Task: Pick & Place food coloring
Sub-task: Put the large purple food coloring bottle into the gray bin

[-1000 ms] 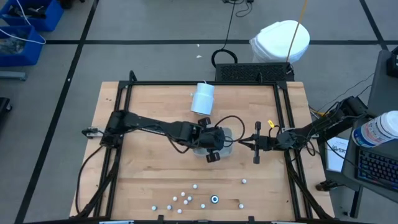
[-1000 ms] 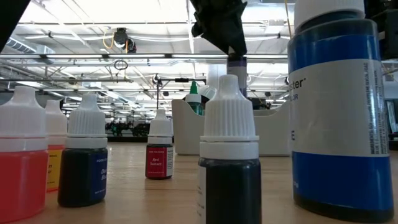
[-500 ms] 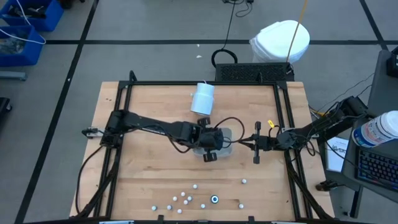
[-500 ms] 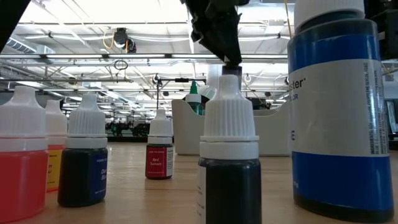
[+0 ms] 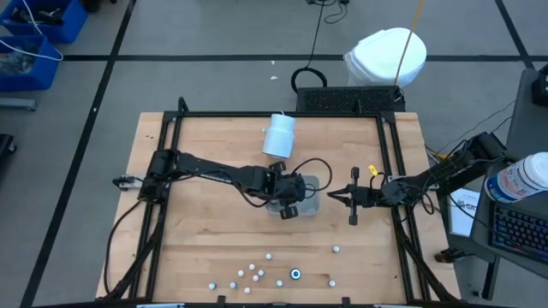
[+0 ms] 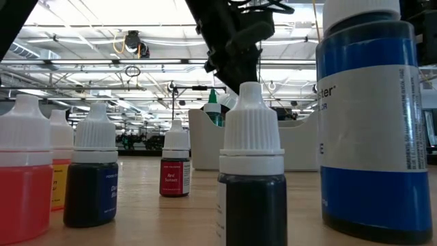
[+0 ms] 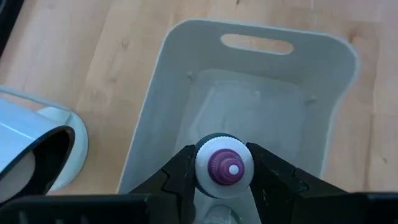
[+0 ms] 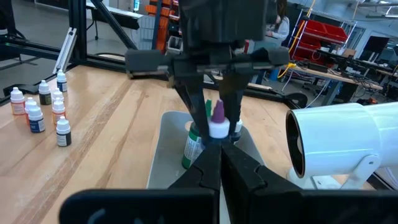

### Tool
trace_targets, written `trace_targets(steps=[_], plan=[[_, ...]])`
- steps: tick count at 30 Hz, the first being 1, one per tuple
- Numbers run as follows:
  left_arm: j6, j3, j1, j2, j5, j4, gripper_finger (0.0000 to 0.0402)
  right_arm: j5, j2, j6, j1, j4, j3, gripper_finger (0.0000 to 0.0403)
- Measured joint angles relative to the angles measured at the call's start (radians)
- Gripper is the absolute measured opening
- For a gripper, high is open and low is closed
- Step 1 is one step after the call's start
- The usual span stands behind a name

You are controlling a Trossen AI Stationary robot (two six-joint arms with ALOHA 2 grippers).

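Workshop hall around a wooden counter

The counter [image 5: 214, 239] stands on a grey floor [image 5: 214, 34] crossed by dark lines, with blue bins [image 5: 38, 34] at one corner. Beyond it, the ceiling [image 6: 102, 41] carries rows of bright lights and rails, and red shelving [image 8: 323, 37] stands by workbenches.

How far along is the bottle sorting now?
Early on. A green-tipped bottle already stands in the tray. The left pincer holds a purple-tipped bottle over it. The right pincer waits beside the tray. About a dozen bottles remain at the table's near edge.
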Motion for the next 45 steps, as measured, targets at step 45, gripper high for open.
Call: trace_targets(steps=[45], plan=[[0.013,-0.088,0.021,0.001,0.07,0.084,0.0162,0.0,0.0,0.0,0.0,-0.003,0.0,0.0]])
